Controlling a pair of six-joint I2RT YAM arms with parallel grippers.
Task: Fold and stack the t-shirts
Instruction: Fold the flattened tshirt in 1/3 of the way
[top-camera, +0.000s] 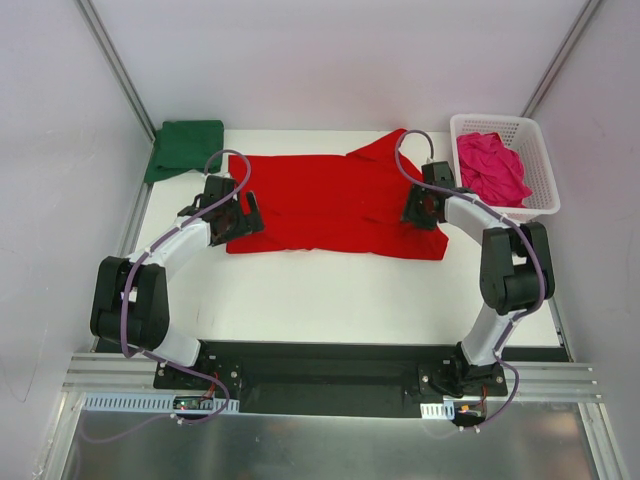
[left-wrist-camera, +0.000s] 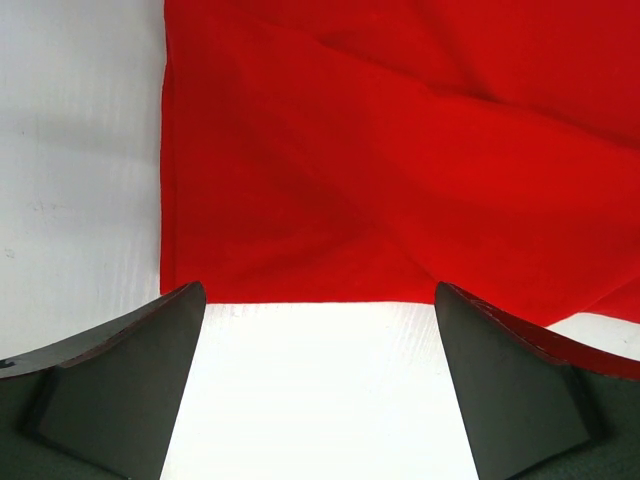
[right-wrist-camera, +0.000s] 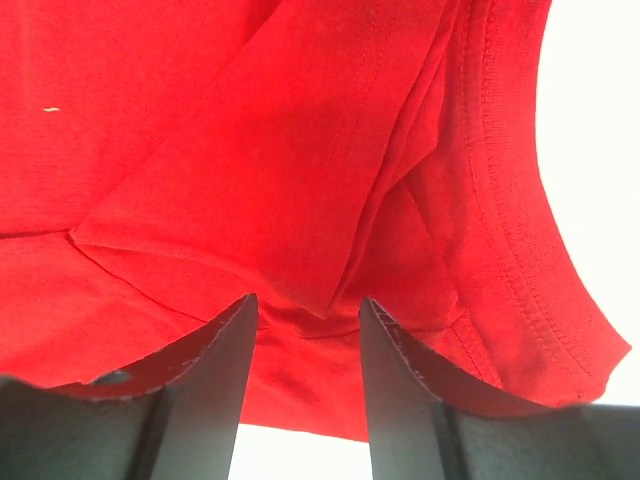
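A bright red t-shirt (top-camera: 330, 200) lies spread across the middle of the white table, with creases near its right side. Folded small at the back left corner is a dark green t-shirt (top-camera: 185, 148). The magenta-pink t-shirt (top-camera: 490, 168) is bunched in the basket. My left gripper (top-camera: 245, 215) (left-wrist-camera: 320, 295) stands wide open at the red shirt's (left-wrist-camera: 400, 150) near left corner, with only bare table between its fingers. My right gripper (top-camera: 415, 210) (right-wrist-camera: 307, 305) is on the shirt's right side. Its jaws are half apart, astride a fold of red cloth (right-wrist-camera: 250, 150) near the hemmed edge.
A white lattice basket (top-camera: 500, 121) stands at the back right corner of the table. Metal frame posts rise at the back left and back right. The black base rail runs along the near edge.
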